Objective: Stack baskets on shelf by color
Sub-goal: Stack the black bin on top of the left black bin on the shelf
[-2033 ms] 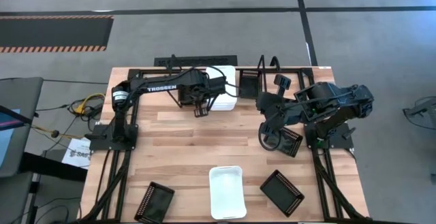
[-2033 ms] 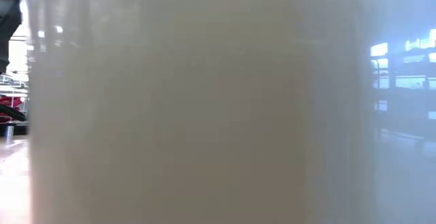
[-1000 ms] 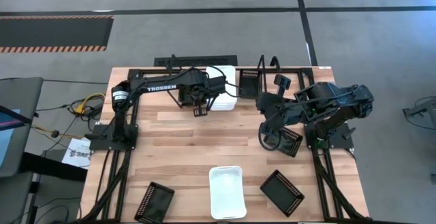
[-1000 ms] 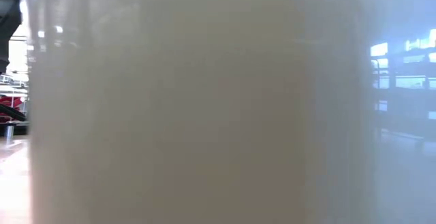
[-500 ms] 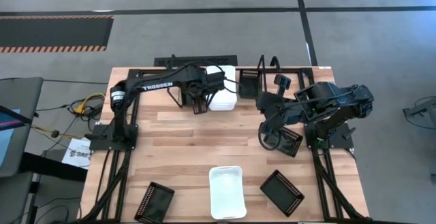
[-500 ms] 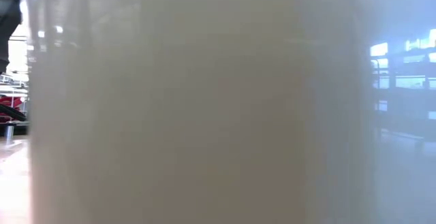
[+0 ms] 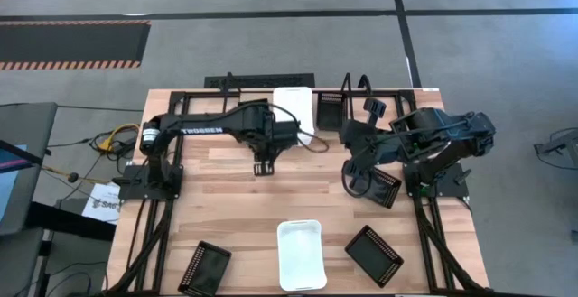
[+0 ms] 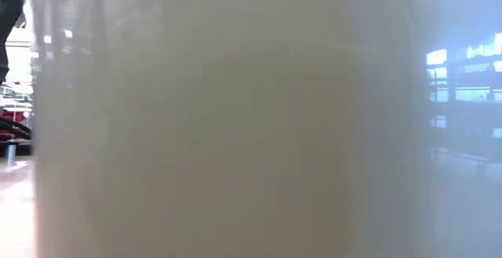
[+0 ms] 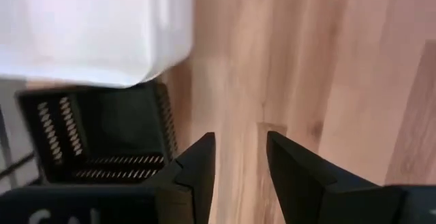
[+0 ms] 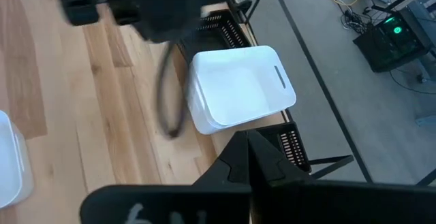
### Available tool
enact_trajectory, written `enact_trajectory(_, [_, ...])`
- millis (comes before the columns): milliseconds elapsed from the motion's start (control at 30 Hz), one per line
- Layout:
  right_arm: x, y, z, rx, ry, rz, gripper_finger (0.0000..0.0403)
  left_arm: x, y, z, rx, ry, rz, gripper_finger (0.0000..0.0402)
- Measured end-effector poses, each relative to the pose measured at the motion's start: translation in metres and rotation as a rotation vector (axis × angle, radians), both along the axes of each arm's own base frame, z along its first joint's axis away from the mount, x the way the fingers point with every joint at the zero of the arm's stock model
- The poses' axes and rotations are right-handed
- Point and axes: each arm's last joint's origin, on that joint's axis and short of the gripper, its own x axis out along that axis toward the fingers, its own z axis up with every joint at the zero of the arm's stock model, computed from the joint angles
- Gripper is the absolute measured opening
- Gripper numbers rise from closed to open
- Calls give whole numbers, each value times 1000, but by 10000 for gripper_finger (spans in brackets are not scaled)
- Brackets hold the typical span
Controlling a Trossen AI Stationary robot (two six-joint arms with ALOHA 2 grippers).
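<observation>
High view: the left hand (image 7: 263,166) hangs over the bare bench (image 7: 226,202), clear of the white basket stack (image 7: 293,106) standing at the far edge in the shelf (image 7: 262,82). A black basket (image 7: 330,109) sits just beside that stack. The right hand (image 7: 354,185) waits near another black basket (image 7: 386,189) at the right. A lone white basket (image 7: 300,254) and two more black ones (image 7: 203,266) (image 7: 374,254) lie along the near edge, well apart from both hands.

Low view: a pale surface fills almost everything; nothing useful can be read.

Left wrist view: the left hand's fingers (image 9: 197,169) stand spread with bare wood between them, pinching nothing. The white stack's corner (image 9: 95,30) and a black mesh basket (image 9: 102,139) lie ahead, apart from the fingers.

Right wrist view: the right hand's fingers (image 10: 248,157) are pressed together, empty. The white stack (image 10: 240,94) sits nested, slightly askew.

Risk, as I judge it: the stack looks loosely seated, so an arm swinging past could knock it over or push the neighbouring black basket out.
</observation>
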Motion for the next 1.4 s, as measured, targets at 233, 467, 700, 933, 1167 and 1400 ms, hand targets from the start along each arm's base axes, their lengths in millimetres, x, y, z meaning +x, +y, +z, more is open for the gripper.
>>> enact_trajectory(233, [0, -2, 0, -1, 1, -7, 1, -4, -12, -32, 6, 116, -51, 22])
enact_trajectory(467, [0, -2, 0, -2, 4, -6, 1, -10, -2, -79, -1, 203, -31, 1])
enact_trajectory(700, [0, -2, 0, -3, 6, -4, 1, -8, 11, -97, 5, 148, 13, 0])
enact_trajectory(933, [0, -2, 0, 0, 8, -3, 1, -10, 23, -97, 59, 161, 32, 0])
enact_trajectory(1167, [0, -2, 0, -1, 11, -3, 1, -12, 38, -97, 108, 179, 36, 0])
enact_trajectory(1400, [0, -2, 0, 0, 11, -3, 1, -15, 52, -96, 133, 193, 55, 0])
